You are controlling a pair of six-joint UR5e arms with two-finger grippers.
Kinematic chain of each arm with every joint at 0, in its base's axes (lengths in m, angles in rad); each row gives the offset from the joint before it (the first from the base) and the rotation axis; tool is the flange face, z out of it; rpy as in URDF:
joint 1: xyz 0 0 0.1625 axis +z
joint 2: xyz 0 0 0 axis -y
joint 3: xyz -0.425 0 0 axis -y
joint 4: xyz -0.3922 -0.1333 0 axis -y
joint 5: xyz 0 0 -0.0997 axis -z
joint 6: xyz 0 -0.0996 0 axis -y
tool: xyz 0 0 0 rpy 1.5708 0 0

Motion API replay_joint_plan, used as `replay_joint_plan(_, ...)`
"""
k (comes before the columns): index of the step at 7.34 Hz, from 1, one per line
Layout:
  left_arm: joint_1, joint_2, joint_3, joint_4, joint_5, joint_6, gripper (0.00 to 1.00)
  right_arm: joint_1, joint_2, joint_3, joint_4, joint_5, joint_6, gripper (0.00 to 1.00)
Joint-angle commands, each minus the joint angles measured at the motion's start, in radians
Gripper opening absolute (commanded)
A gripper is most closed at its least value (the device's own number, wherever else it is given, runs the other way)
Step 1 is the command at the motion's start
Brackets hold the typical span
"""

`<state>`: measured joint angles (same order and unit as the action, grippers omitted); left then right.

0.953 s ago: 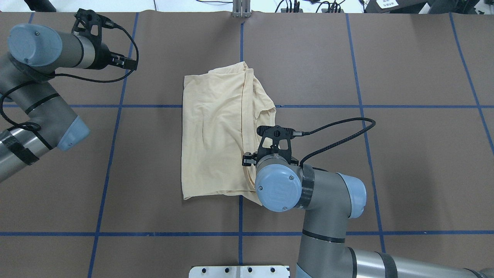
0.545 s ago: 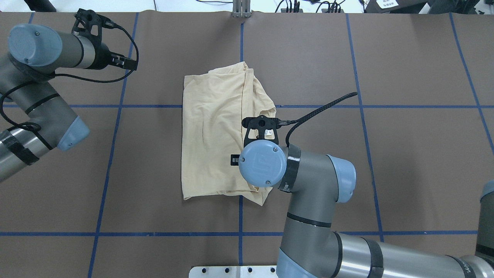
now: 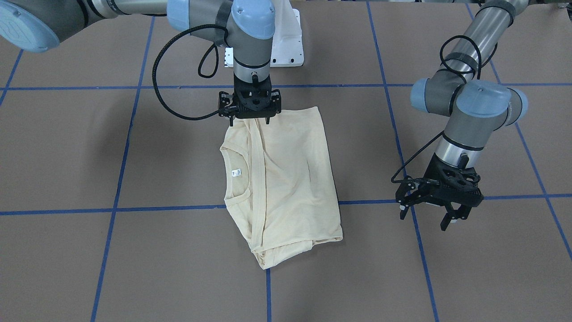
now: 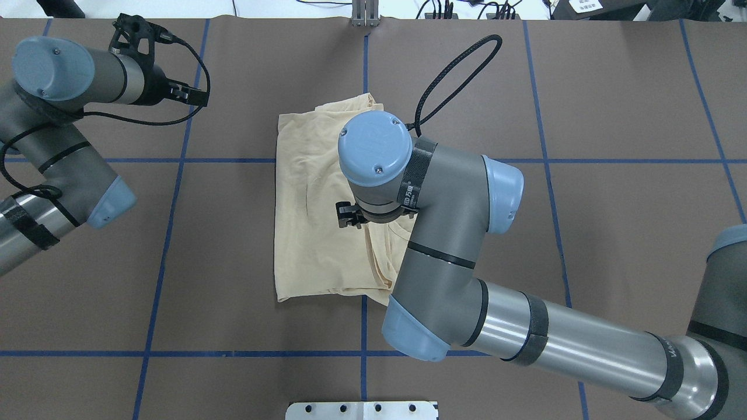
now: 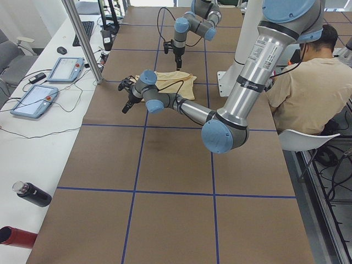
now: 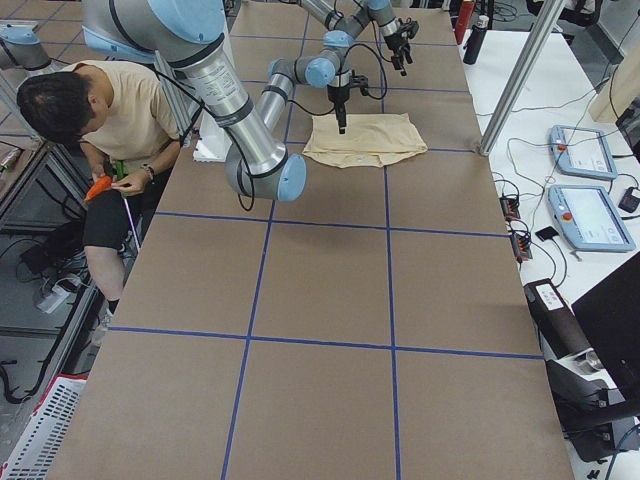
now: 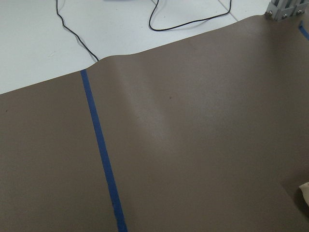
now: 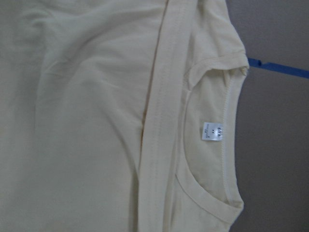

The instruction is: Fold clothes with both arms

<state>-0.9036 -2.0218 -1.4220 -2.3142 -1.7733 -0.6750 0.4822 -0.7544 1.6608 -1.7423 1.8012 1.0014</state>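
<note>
The clothes are one cream-yellow shirt, folded lengthwise and flat at mid-table. Its collar and small white tag face up on the robot's right side. My right gripper hangs open and empty above the shirt, fingers pointing down. In the overhead view the arm covers much of the shirt's right half. The right wrist view looks straight down on the collar and shows no fingers. My left gripper is open and empty above bare table, well off the shirt's left side.
Blue tape lines cross the brown table cover. The white pedestal base stands at the robot's edge and a metal post at the far edge. A seated person is beside the robot. Tablets and bottles lie on a side table.
My right arm has risen, carrying its gripper higher and slightly sideways above the shirt. The shirt and left arm have not moved.
</note>
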Motion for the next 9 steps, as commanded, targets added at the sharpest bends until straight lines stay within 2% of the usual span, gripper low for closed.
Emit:
replay_joint_plan(1,0.0,0.0,0.0,-0.001,0.0,0.0,1.0,0.006,-0.078,-0.06,0.327,0.12,-0.009,1.0)
replay_joint_plan(3,0.0,0.0,0.0,-0.001,0.0,0.0,1.0,-0.017,-0.007,-0.136,0.096,0.086,-0.015,1.0)
replay_joint_plan(5,0.0,0.0,0.0,-0.001,0.0,0.0,1.0,-0.086,0.051,-0.139,-0.096,-0.013,0.035,1.0)
replay_joint_plan(9,0.0,0.0,0.0,-0.001,0.0,0.0,1.0,-0.114,0.061,-0.182,-0.125,-0.104,0.014,1.0)
